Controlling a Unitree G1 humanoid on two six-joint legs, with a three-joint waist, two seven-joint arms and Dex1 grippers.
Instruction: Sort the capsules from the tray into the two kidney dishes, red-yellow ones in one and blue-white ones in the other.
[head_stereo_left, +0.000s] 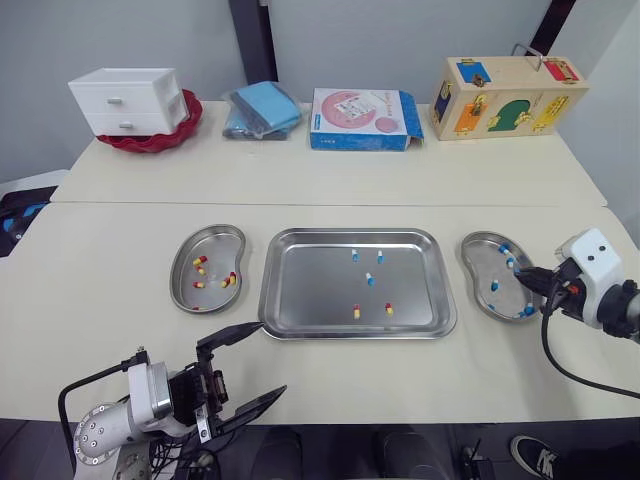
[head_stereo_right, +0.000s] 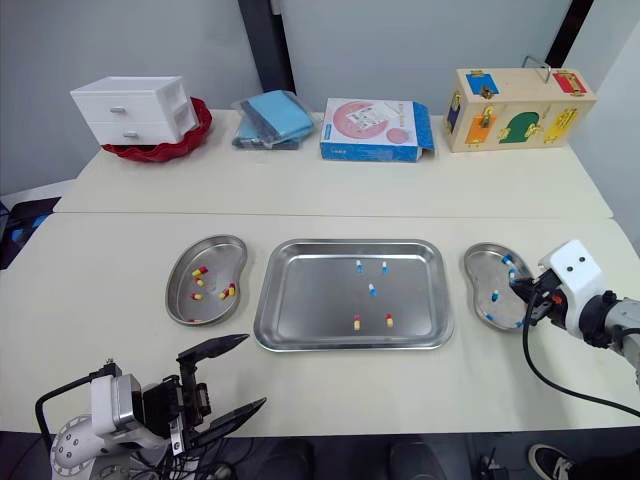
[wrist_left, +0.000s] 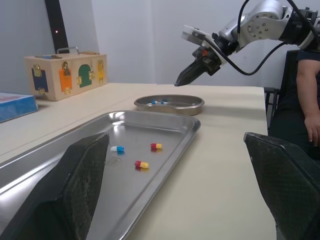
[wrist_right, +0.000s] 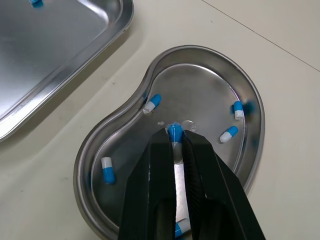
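- Over the right-hand steel kidney dish (wrist_right: 200, 85), your right gripper (wrist_right: 174, 139) is pinched narrow on a blue-white capsule (wrist_right: 174, 131), gripped at the very fingertips well above the dish floor
- Let it go where it hangs: you look centred over the bowl, so part the fingers only slightly and let it drop, or it may bounce off the steel toward the rim
- Lift straight up afterwards; several more blue-white ones lie around your fingers, and a sideways sweep could flick one out
- On the rectangular steel tray (head_stereo_left: 310, 290) in the middle, three blue-white capsules (head_stereo_left: 369, 279) lie toward the far side and two red-yellow capsules (head_stereo_left: 356, 312) toward the near side
- Your left gripper (head_stereo_left: 273, 357) hangs spread wide and empty near the tray's near-left corner, handy for that red-yellow pair; the left-hand steel kidney dish (head_stereo_left: 215, 245) already has a few
- Along the far edge, a white drawer unit (head_stereo_left: 128, 100) on a red bowl (head_stereo_left: 185, 135), a bagged blue cloth (head_stereo_left: 265, 108), a blue and pink box (head_stereo_left: 360, 120) and a wooden latch box (head_stereo_left: 510, 98) stand well apart from the work
- A person's arm (wrist_left: 312, 117) shows beside your right arm, so keep its retreat tight
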